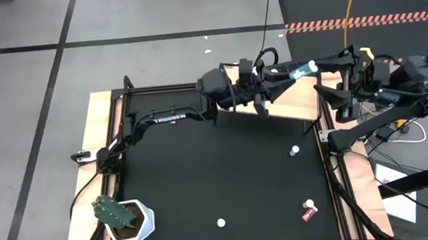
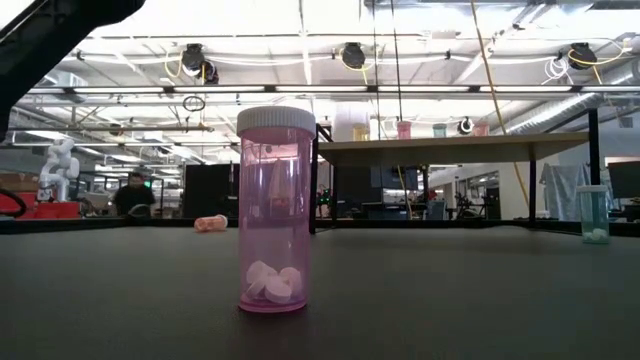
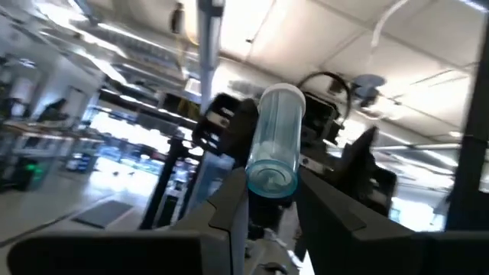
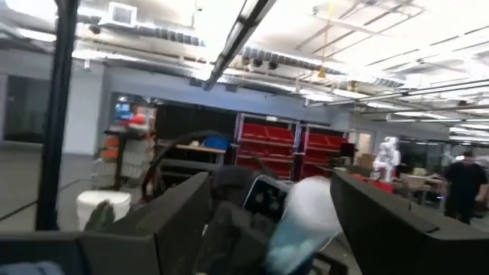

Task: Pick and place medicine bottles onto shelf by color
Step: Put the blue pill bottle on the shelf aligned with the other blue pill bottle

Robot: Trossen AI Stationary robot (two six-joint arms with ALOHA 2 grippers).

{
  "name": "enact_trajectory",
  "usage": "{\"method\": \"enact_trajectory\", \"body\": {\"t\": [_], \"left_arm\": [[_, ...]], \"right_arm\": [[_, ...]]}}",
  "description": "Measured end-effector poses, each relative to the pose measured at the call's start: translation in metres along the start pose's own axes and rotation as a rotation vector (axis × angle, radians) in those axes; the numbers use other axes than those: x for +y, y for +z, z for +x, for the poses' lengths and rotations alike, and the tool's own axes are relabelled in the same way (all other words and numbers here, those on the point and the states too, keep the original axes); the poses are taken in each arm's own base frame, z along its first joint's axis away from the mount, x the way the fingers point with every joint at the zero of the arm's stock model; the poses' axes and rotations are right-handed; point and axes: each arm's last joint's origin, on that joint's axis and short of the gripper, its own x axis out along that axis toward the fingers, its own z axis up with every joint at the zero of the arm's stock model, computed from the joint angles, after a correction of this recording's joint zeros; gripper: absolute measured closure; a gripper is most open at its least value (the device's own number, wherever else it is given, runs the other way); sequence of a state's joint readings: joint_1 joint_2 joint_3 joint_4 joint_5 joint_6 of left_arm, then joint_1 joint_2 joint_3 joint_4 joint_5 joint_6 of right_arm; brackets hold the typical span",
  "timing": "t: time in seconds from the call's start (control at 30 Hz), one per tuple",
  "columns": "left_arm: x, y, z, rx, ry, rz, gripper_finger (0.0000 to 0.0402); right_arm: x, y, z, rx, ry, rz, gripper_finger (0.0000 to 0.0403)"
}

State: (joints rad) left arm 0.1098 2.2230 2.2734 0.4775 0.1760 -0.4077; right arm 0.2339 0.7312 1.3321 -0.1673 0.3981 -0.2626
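Teal bottle (image 1: 300, 70) hangs in the air over the shelf (image 1: 291, 109) at the tabletop's far right corner, clamped by the left gripper (image 1: 286, 73), while the right gripper (image 1: 314, 66) meets it from the other side with fingers spread around its capped end. Three more bottles sit on the table (image 1: 203, 175): one white-capped bottle near the right edge (image 1: 294, 151), one at the near edge (image 1: 221, 223), one red bottle lying near the near right corner (image 1: 309, 210). One cactus (image 1: 113, 213) stands at the near left corner.

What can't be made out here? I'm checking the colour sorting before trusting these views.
Shelf, high view: both arms cover most of it, so bottles on it cannot be counted.
Shelf-top bottles, low view: too small and backlit for sure colours.
Held bottle in the left hand: contents unseen; blurred in the right wrist view.
Lying bottle, low view: too small to read.
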Motion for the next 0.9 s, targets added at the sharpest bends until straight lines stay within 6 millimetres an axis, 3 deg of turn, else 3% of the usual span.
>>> {"method": "enact_trajectory", "body": {"t": [0.27,0.6,0.9], "left_arm": [[0.004,0.009,-0.002,-0.023,-0.098,0.010,0.0302],[0.002,0.008,-0.002,-0.008,-0.138,0.011,0.0302],[-0.001,0.006,-0.001,-0.004,-0.153,0.025,0.0302]], "right_arm": [[-0.010,0.019,-0.004,-0.009,-0.026,0.051,0.0146],[0.003,0.007,0.018,0.056,0.039,0.056,0.0147],[0.000,0.009,0.017,0.038,0.017,0.078,0.0170]]}}
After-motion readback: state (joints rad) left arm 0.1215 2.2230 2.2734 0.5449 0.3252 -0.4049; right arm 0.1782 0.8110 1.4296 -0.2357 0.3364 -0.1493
